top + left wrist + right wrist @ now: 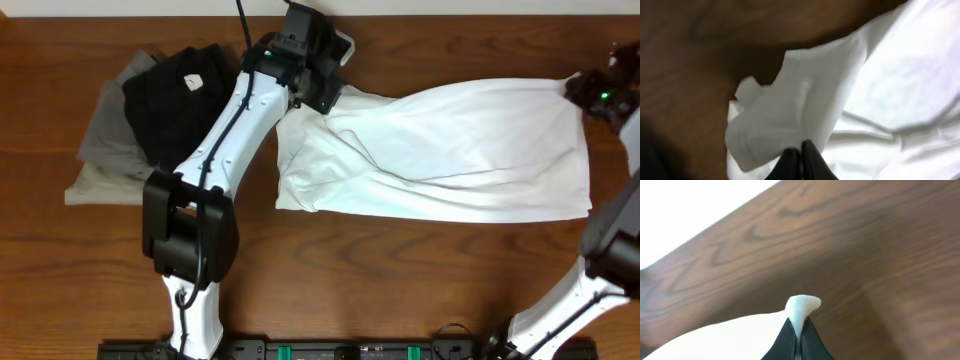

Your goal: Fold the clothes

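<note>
The white T-shirt (450, 150) lies spread across the middle and right of the wooden table, its chest graphic hidden. My left gripper (318, 92) is shut on the shirt's far left corner; the left wrist view shows the pinched white fold (785, 120) just above the closed black fingertips (801, 152). My right gripper (583, 88) is shut on the far right corner; the right wrist view shows a small tuft of white cloth (802, 307) squeezed between its fingertips (799, 330).
A black folded garment (180, 100) with a small tag lies on grey folded garments (105, 140) at the far left, beside my left arm. The table's far edge (450, 8) runs just behind both grippers.
</note>
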